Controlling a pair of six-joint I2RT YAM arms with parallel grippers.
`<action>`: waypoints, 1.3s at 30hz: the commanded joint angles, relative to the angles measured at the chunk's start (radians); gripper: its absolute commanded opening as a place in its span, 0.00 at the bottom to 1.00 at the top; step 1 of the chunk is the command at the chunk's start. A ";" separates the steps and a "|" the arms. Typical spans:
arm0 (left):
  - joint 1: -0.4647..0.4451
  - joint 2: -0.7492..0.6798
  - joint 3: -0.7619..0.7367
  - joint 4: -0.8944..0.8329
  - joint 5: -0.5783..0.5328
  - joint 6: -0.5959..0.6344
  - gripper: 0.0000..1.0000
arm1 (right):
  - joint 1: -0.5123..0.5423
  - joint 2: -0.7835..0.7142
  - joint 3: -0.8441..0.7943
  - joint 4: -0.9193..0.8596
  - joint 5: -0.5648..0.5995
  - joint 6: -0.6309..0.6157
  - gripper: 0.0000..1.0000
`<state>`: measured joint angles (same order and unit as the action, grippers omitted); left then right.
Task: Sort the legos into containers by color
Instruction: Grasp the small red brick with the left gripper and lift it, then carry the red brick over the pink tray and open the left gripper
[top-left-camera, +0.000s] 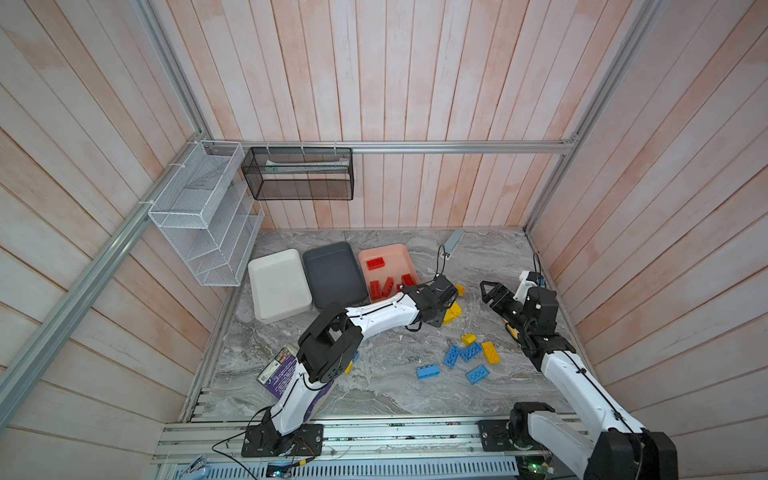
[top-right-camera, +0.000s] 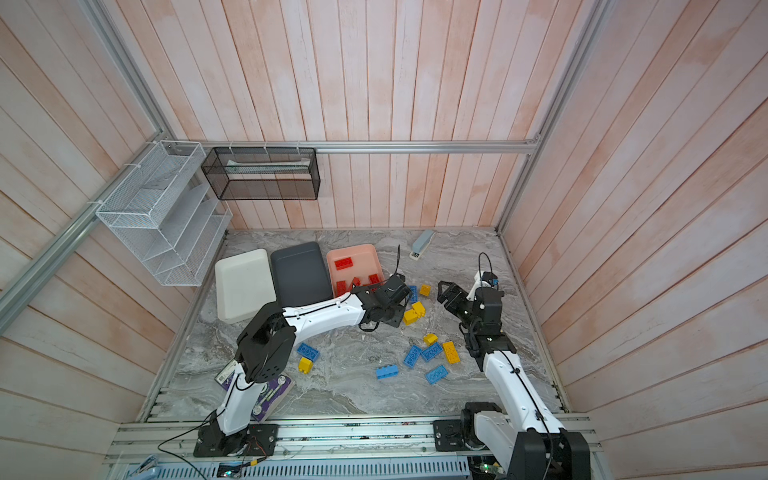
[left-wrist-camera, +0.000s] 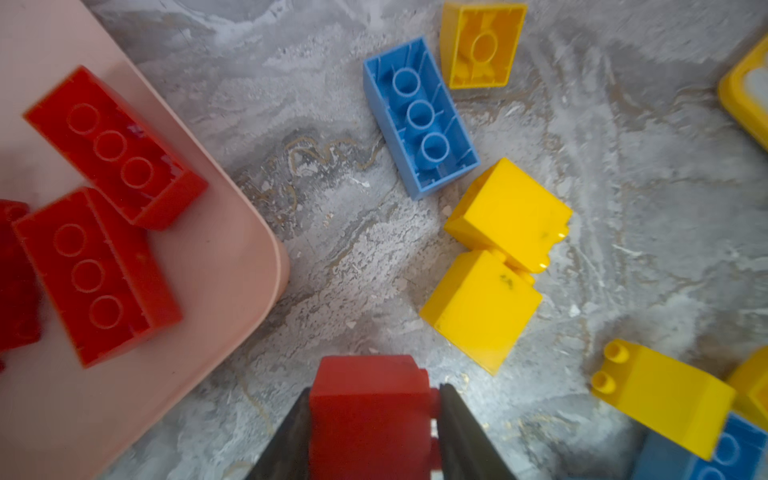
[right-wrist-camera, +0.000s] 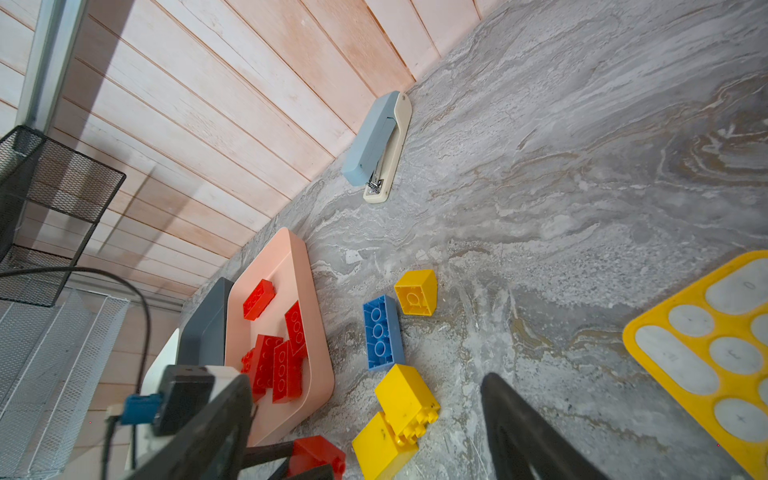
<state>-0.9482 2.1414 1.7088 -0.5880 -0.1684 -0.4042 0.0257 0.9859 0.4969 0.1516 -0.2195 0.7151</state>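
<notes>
My left gripper (left-wrist-camera: 372, 399) is shut on a red lego (left-wrist-camera: 370, 415), just off the near corner of the salmon pink tray (left-wrist-camera: 232, 257). The right wrist view shows the same held brick (right-wrist-camera: 318, 455) low over the marble. Several red legos (top-left-camera: 375, 263) lie in the pink tray (top-left-camera: 395, 253). The dark grey tray (top-left-camera: 332, 274) and the white tray (top-left-camera: 278, 286) stand to its left. My right gripper (top-left-camera: 492, 293) is open, holding nothing, right of two joined yellow legos (top-left-camera: 453, 312). Blue and yellow legos (top-left-camera: 469, 352) are scattered near the front right.
A yellow calculator (right-wrist-camera: 715, 357) lies under my right arm. A grey stapler (top-left-camera: 453, 241) rests by the back wall. A purple booklet (top-left-camera: 278, 370) sits under my left arm, with a blue lego (top-right-camera: 307, 352) and a yellow lego (top-right-camera: 305, 365) beside it. Wire baskets (top-left-camera: 208, 216) hang on the left wall.
</notes>
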 joint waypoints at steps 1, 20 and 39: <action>0.003 -0.097 -0.009 0.011 0.012 0.009 0.39 | 0.006 -0.011 -0.011 0.028 -0.013 -0.001 0.86; 0.182 -0.218 0.034 -0.050 0.091 0.087 0.41 | 0.007 -0.006 -0.030 0.077 -0.056 0.009 0.86; 0.350 0.052 0.242 -0.063 0.127 0.115 0.46 | 0.034 0.045 -0.031 0.111 -0.073 0.001 0.86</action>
<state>-0.6044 2.1853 1.9072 -0.6415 -0.0486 -0.3096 0.0505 1.0222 0.4709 0.2394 -0.2821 0.7189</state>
